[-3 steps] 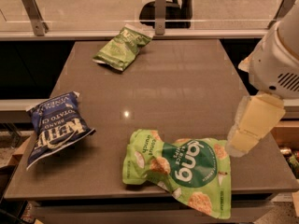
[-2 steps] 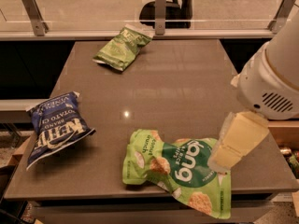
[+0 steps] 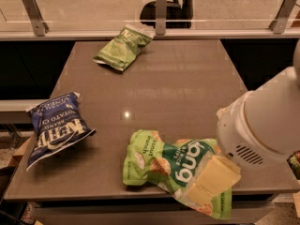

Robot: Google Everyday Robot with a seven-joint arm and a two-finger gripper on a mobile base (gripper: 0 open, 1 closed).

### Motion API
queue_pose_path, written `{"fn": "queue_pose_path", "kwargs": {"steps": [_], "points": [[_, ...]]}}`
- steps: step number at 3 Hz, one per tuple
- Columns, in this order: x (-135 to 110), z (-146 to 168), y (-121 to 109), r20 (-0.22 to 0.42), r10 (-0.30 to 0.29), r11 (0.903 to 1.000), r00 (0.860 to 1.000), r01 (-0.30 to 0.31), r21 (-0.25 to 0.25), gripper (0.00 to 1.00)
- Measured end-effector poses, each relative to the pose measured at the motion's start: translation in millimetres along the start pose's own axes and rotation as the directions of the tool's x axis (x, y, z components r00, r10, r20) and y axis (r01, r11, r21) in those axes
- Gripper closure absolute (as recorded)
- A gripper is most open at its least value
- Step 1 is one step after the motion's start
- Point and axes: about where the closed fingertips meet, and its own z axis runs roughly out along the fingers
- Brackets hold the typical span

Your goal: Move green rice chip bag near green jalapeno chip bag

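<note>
The green rice chip bag (image 3: 159, 161), bright lime with white "dang" lettering, lies flat at the table's front edge, right of centre. The green jalapeno chip bag (image 3: 123, 48), smaller and olive green, lies at the far side of the table, left of centre. My gripper (image 3: 209, 181), a cream-coloured piece below the big white arm housing (image 3: 262, 125), is low over the right end of the rice chip bag and covers part of it. Whether it touches the bag does not show.
A blue Kettle chip bag (image 3: 56, 128) lies at the left edge of the grey-brown table (image 3: 178, 88). A glass rail with metal posts (image 3: 161, 13) runs behind the table. A dark chair (image 3: 176, 3) stands beyond it.
The arm has moved left and down from the table's right edge. The gripper now sits over the right end of the rice chip bag. The bags have not moved.
</note>
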Motion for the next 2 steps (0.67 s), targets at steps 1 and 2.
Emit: {"fn": "queue_pose_path", "kwargs": {"steps": [1,2], "points": [[-5,31,16,0.036,-0.041,0.9991,0.999,0.041,-0.004,0.00],[-15,59,24,0.053,-0.103,0.9945,0.993,0.104,-0.014,0.00]]}}
